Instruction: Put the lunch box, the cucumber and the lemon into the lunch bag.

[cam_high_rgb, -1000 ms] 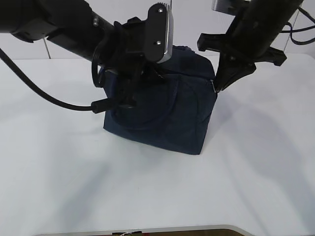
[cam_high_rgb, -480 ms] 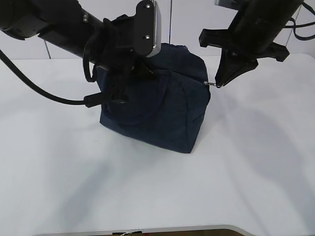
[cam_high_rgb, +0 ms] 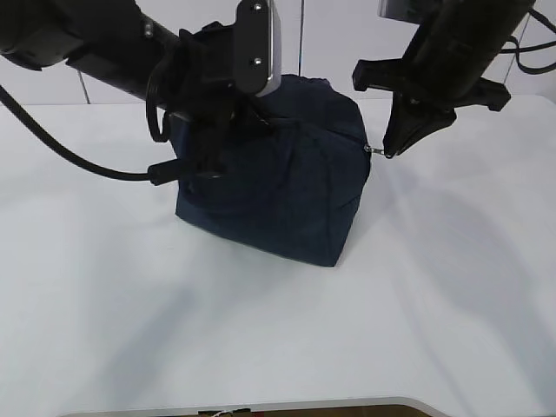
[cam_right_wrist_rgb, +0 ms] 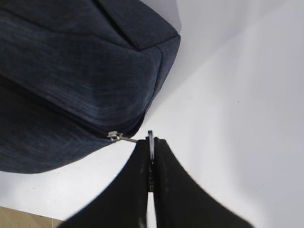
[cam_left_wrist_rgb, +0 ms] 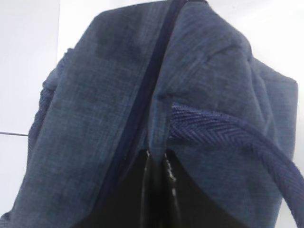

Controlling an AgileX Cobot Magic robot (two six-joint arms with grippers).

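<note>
The lunch bag point(cam_high_rgb: 278, 178), a boxy dark navy fabric bag, stands on the white table point(cam_high_rgb: 261, 339) a little behind the table's middle, with one corner turned toward the exterior camera. Along its top runs a dark zipper line point(cam_left_wrist_rgb: 142, 109), which looks drawn shut over the stretch the left wrist view shows, though the weave and shadow make that hard to confirm. At the bag's right upper corner the small silver slider point(cam_right_wrist_rgb: 114, 137) sits at the end of the seam, and a thin link leads from it to the silver ring pull point(cam_right_wrist_rgb: 150, 142), which sticks out just off the corner. The right gripper point(cam_right_wrist_rgb: 151, 164) comes down beside that corner with its two black fingers point(cam_right_wrist_rgb: 166, 190) pressed together on the ring, so that the ring's edge stands pinched between the tips. On the bag's left upper side, a woven navy loop handle point(cam_left_wrist_rgb: 228, 130) arches across the fabric. The left gripper point(cam_left_wrist_rgb: 156, 159) sits on top of the bag there with its dark fingers point(cam_left_wrist_rgb: 142, 190) closed tight on a raised fold of the fabric next to the zipper, at the base of the handle. The black arm point(cam_high_rgb: 104, 43) behind it reaches in from the bag's upper left, a cable point(cam_high_rgb: 61, 152) hanging from it to the left of the bag.
</note>
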